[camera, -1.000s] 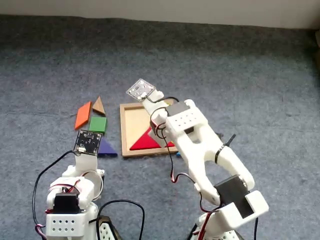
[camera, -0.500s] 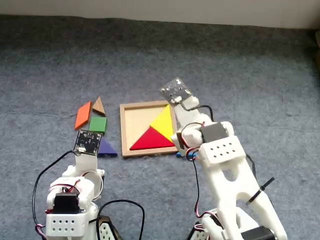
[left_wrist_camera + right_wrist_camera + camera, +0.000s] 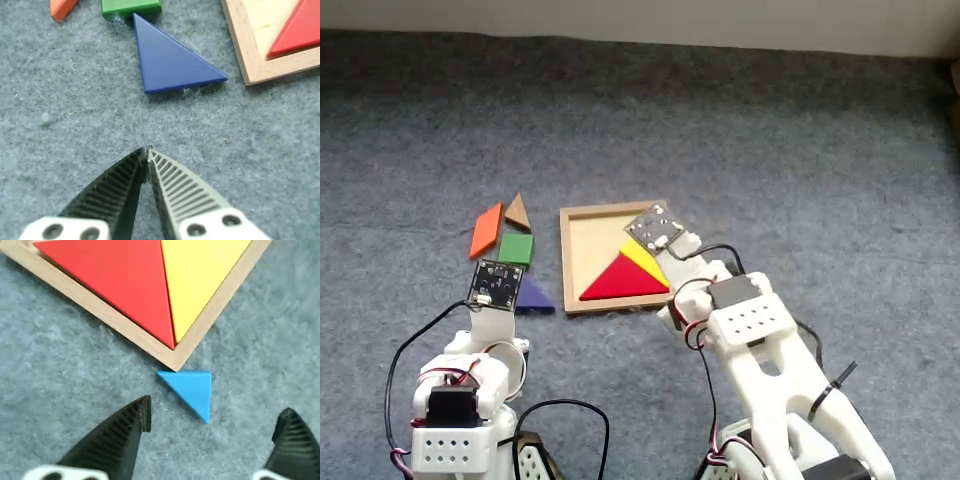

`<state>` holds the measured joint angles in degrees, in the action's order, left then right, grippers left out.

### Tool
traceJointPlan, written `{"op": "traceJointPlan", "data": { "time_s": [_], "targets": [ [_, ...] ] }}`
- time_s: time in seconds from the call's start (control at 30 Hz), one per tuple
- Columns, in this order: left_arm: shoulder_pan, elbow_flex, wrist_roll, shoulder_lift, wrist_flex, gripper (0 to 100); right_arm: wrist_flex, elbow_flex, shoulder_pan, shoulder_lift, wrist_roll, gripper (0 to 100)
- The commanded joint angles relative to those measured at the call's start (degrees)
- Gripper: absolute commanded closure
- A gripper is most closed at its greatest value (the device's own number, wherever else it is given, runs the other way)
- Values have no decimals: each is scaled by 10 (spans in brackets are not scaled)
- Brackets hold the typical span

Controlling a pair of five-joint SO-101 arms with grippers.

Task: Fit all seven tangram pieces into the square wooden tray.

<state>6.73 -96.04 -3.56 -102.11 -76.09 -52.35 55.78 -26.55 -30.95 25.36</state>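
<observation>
Between our right pincer's [image 3: 216,421] black ribbed fingers [image 3: 122,435], a light-blue triangle [image 3: 191,389]; beyond it, a red triangle [image 3: 115,280] and a yellow triangle [image 3: 200,275] in the pale wooden tray [image 3: 125,327]. Ahead of our left pincer [image 3: 146,155] — black and grey — a dark-blue triangle [image 3: 167,62] on grey carpet [image 3: 60,115].

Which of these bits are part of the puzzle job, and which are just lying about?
Part of the job: wooden tray, red triangle, yellow triangle, light blue triangle, dark blue triangle, green square, orange parallelogram, brown triangle.
Just there: grey carpet, pale wall strip.
</observation>
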Motion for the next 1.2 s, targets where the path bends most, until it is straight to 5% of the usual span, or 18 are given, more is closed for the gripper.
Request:
{"op": "traceJointPlan", "data": {
  "time_s": [0.0,0.67,0.93,1.17],
  "targets": [
    [7,-11,5,-22,-4,994,32,5,-15,-20,18,625],
    [7,-11,5,-22,-4,994,71,-56,-22,201,45,632],
    [7,-11,5,-22,-4,994,71,-57,-9,251,83,779],
    [7,-11,5,-22,-4,994,68,-58,7,256,84,797]
  ]
}}
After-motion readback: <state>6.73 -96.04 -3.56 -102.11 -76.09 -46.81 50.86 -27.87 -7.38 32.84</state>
